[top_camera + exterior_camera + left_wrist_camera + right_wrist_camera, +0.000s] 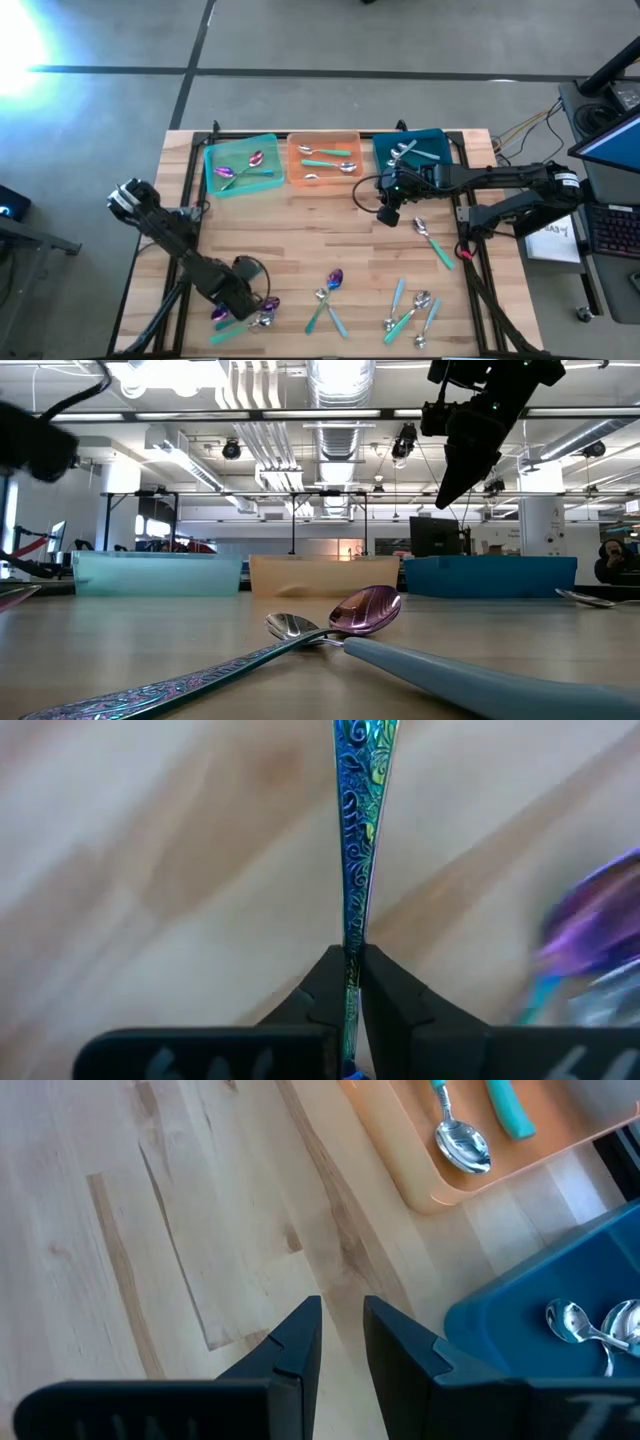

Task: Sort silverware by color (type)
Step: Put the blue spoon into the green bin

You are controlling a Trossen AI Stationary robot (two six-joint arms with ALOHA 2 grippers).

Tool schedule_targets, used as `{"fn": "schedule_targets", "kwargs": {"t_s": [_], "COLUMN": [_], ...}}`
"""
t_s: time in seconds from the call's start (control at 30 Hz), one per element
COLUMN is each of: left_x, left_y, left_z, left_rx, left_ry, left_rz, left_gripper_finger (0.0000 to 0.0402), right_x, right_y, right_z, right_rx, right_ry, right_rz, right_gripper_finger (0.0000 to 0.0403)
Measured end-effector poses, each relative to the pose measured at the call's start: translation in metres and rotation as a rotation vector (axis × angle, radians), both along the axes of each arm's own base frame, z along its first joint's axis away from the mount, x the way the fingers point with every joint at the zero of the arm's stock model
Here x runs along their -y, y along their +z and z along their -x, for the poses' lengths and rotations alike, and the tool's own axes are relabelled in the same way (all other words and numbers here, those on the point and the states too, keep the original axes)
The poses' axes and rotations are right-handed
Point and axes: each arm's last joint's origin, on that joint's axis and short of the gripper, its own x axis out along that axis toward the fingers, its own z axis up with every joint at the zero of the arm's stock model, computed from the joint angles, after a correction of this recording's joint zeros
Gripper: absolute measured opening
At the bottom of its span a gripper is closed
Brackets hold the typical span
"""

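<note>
My left gripper [243, 297] stands near the table's front left, pointing down, shut on a spoon with an iridescent blue-green patterned handle [352, 850]. A purple spoon head [600, 910] lies close beside it, among a few spoons [262, 310]. More silverware lies loose on the wood: a purple-headed pair [330, 288], a teal-handled group [410, 308] and one spoon [432, 240]. My right gripper [343, 1320] hovers above bare wood in front of the blue tray [410, 150], open, with nothing between its fingers. My left gripper pinches the iridescent handle [352, 960] between its two fingers, which come from above, pointing down, and lie across it. The handle runs straight away from the fingertips. Which end of the handle this is, and whether the spoon is off the wood, does not show.
Three trays line the far edge: a green one [240, 165] with purple-headed spoons, an orange one [323, 160] with teal-handled spoons, and the blue one with silver spoons. Bare wood stretches across the table's middle [300, 230].
</note>
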Motion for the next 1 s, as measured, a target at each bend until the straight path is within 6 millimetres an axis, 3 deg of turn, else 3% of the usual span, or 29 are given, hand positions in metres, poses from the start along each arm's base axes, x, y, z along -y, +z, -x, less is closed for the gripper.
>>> {"fn": "schedule_targets", "kwargs": {"t_s": [0.2, 0.6, 1.0], "left_x": [-0.036, -0.146, -0.266], "left_y": [0.031, 0.089, 0.109], "left_z": [-0.005, -0.005, 0.021], "left_rx": [0.092, 0.194, 0.011], "left_ry": [-0.005, -0.013, 0.098], "left_rz": [-0.161, -0.517, -0.648], "left_gripper_finger": [0.0002, 0.0001, 0.0], "right_x": [0.0, 0.0, 0.0], "right_y": [0.0, 0.0, 0.0], "right_z": [0.0, 0.0, 0.0], "right_rx": [0.0, 0.0, 0.004], "right_ry": [0.0, -0.001, -0.02], "right_rz": [0.0, 0.0, -0.004], "right_gripper_finger": [0.0068, 0.0068, 0.0068]}}
